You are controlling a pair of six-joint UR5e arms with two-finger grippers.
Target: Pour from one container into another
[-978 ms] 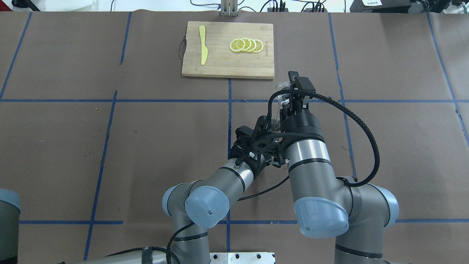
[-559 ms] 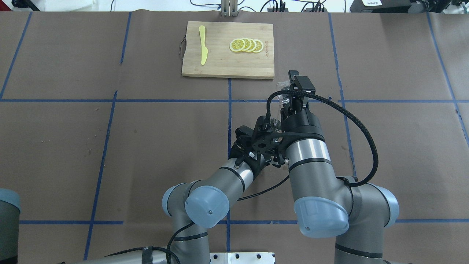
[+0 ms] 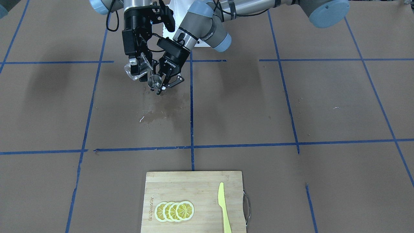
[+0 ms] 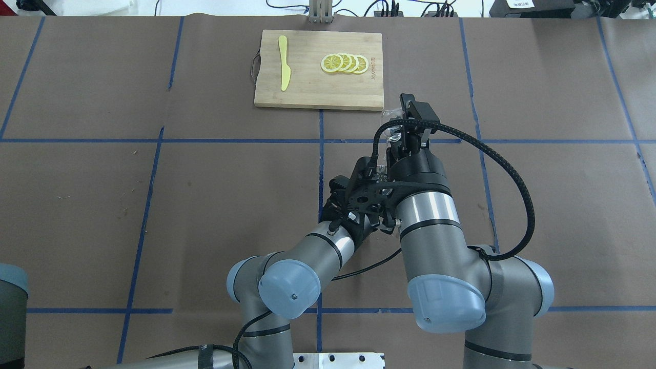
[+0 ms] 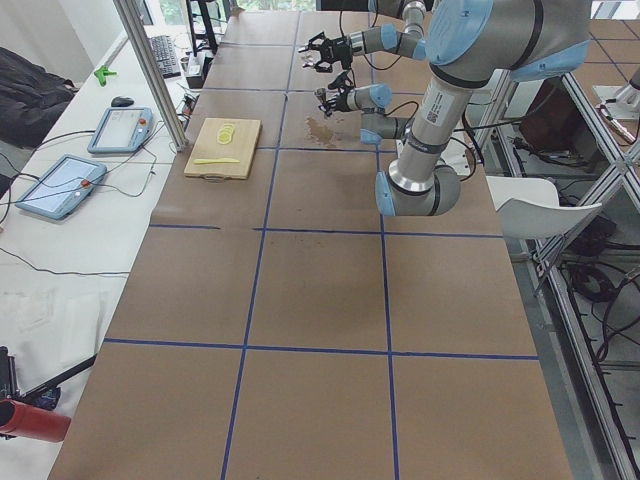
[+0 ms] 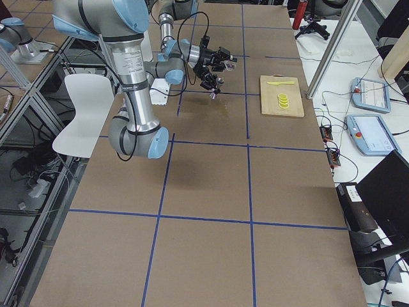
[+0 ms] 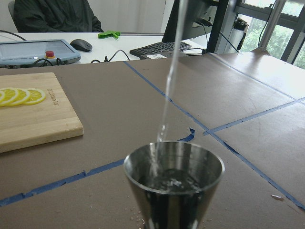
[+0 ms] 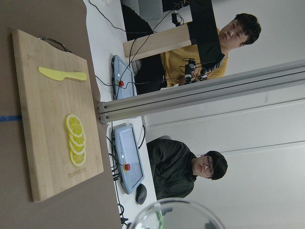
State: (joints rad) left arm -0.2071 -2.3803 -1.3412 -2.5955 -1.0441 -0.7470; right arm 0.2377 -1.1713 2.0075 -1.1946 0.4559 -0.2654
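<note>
Grips the tilted cup (image 3: 133, 72) in the right pincer (image 3: 139, 68). Pours a thin stream (image 7: 169, 86) into the jigger (image 7: 174, 183), clamped in the left pincer (image 3: 161, 84).

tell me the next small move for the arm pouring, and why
Probably ease the glass cup back slightly to thin the pour: the stream enters the steel jigger close to its rim, liquid already stands inside, and the paper shows wet splashes.

My right claw (image 4: 406, 124) grips the glass cup (image 4: 393, 134); my left claw (image 4: 370, 171) sits just behind it, half hidden under that wrist. Ahead, leftward, a cutting board (image 4: 307, 92) bears lemon slices (image 4: 344, 63) and a knife (image 4: 283, 69)
</note>
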